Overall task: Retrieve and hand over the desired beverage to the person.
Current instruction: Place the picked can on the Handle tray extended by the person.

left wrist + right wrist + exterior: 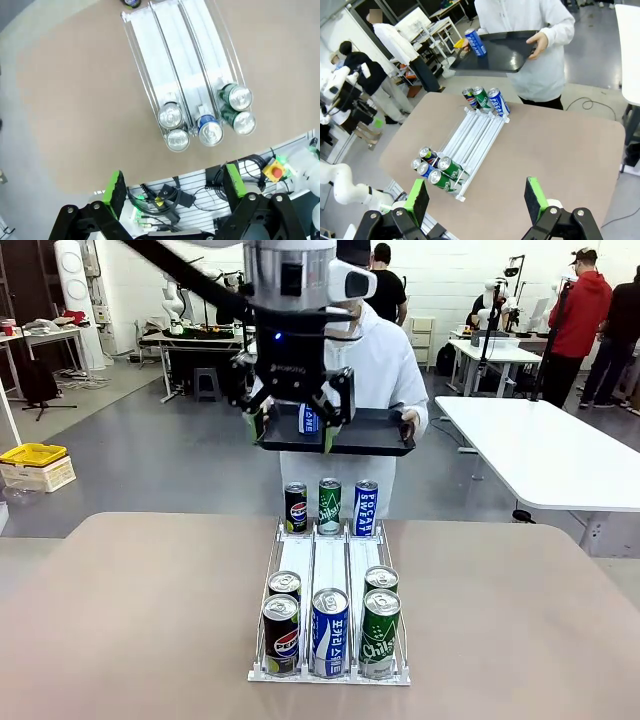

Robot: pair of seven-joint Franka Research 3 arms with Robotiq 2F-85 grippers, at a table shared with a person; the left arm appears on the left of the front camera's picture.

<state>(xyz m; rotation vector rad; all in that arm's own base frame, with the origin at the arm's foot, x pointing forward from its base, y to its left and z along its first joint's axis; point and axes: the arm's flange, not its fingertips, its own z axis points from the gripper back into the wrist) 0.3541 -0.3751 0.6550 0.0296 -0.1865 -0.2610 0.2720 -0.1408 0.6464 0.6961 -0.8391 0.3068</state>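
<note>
Left hand (174, 187) wide open, empty, over table (75, 100); right hand (477, 199) same. Might lose blue can (475, 42) off held-out tray (510, 57) (parked right near its end) if tilted.

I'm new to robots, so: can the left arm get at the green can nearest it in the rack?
Probably yes: the left gripper hangs open high over the table, and nothing stands between it and that green can.

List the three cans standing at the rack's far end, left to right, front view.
Pepsi can → green Chilsung can → blue Pocari Sweat can
</note>
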